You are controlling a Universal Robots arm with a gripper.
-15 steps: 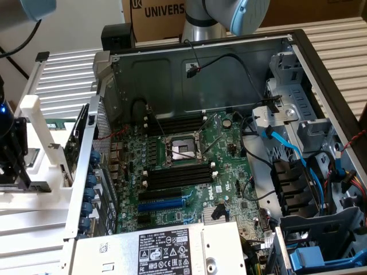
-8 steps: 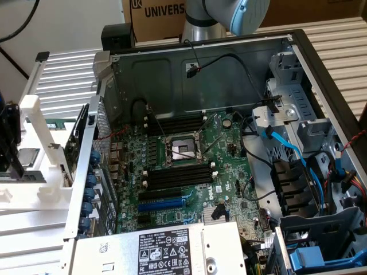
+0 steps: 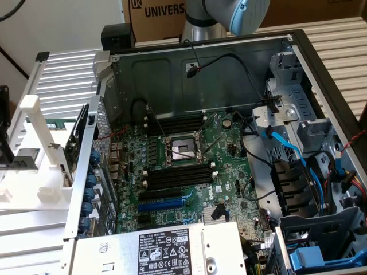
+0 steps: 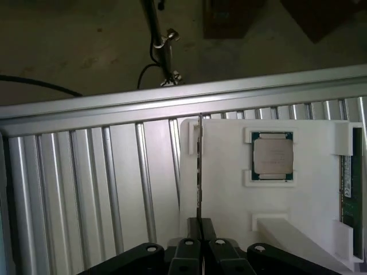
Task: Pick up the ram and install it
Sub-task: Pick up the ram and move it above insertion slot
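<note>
Wrist view, ram (image 4: 199,172) edge-on, clamped between fingers (image 4: 187,255)

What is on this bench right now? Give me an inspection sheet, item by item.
Surface: ribbed aluminium table, carrying a white fixture.
Job's things: the ram, seen edge-on, held in the gripper; the black memory slots on the motherboard hold no stick.
Clutter: a processor chip and a second green memory stick sit in the fixture.
Grippers: gripper shut on the ram, over the fixture's edge.
Cables: blue data cables in the open computer case; black cable on the floor.
Surroundings: cardboard box beyond the case.
</note>
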